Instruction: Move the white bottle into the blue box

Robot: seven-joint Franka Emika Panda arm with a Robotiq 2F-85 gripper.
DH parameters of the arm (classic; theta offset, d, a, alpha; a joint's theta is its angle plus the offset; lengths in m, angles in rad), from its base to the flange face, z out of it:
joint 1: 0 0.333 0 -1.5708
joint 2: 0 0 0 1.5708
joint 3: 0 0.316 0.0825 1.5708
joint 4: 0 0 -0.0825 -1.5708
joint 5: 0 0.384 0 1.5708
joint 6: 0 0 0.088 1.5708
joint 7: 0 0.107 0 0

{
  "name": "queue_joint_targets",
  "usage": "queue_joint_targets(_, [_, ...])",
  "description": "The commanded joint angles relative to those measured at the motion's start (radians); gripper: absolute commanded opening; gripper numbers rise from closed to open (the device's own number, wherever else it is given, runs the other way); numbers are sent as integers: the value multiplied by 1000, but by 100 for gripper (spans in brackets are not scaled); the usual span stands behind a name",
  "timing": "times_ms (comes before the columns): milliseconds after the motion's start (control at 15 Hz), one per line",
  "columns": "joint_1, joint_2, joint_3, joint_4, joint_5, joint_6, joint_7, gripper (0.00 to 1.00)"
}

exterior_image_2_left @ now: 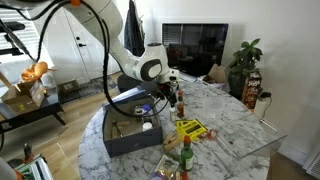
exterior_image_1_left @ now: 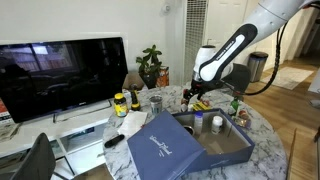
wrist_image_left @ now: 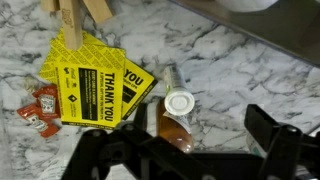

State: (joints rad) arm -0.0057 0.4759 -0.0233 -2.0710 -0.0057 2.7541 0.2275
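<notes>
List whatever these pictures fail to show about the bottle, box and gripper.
- Small white cylindrical bottle: too small in both exterior views to tell what it holds.
- Navy-blue rectangular box lid: white script too small to read in an exterior view.
- Gripper: jaw gap too small, dark in exterior views.

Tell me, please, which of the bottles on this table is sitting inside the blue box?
The small white bottle: it and a blue-capped one stand inside the blue box. The others, like the sauce bottle, are outside it on the marble table.
</notes>
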Motion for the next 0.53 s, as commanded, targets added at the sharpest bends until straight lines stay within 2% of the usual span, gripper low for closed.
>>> queue_joint_targets(0, [33,83,-39,80,16,-27,39,100])
queue_joint_targets(133, [31,114,-37,105,23,-24,38,100])
queue_joint_targets(267, [37,142,-43,131,21,-29,45,95])
queue_joint_targets(333, [40,153,-47,139,20,-31,48,89])
queue_joint_targets(400, [45,160,-53,147,19,-37,56,70])
queue_joint_targets(467, [48,167,-57,153,19,-41,61,60])
